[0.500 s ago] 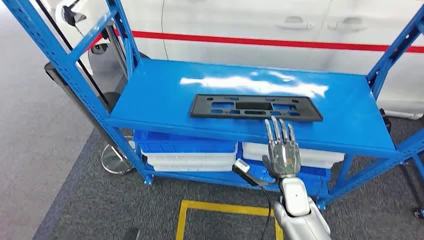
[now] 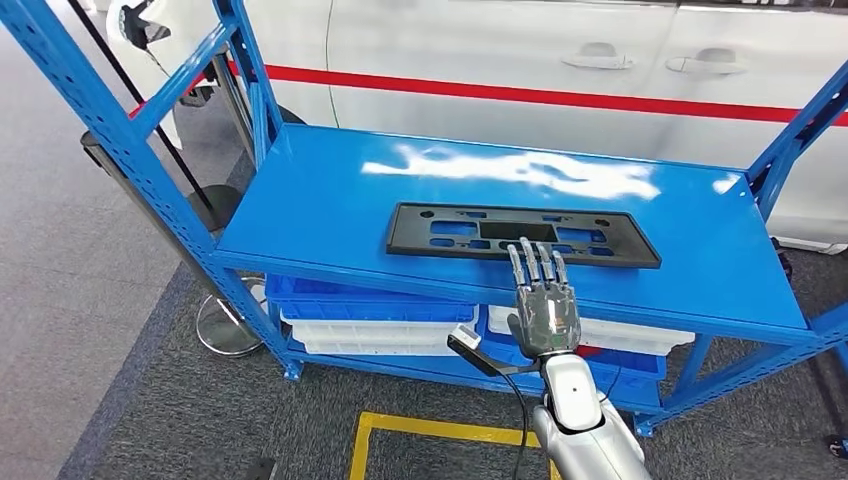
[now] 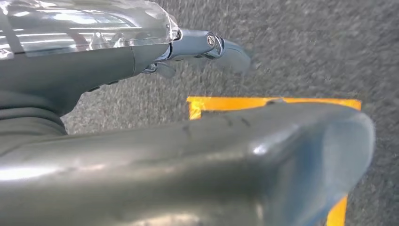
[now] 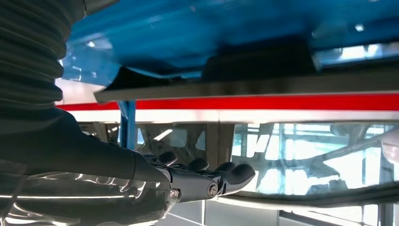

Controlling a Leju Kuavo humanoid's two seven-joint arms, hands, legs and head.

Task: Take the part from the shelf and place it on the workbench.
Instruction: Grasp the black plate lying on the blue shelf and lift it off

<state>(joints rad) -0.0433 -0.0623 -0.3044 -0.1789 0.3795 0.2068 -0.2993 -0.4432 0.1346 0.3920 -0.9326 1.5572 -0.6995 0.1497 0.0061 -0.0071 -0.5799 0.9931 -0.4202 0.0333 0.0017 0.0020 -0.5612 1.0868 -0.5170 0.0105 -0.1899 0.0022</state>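
Part (image 2: 523, 235) lay flat on the blue shelf (image 2: 320, 200), ungrasped; the right robot hand (image 2: 543, 305), fingers straight and empty, had closed in, its fingertips now reaching the part's near edge.

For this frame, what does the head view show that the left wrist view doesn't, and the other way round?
The head view shows the blue shelf with the flat black part lying on its top board, white and blue bins below, a white car behind, and the right hand open, fingers straight, its tips at the part's near edge. The left wrist view shows the left hand up close, holding nothing, hanging over the floor. Both share the grey carpet and the yellow floor marking.
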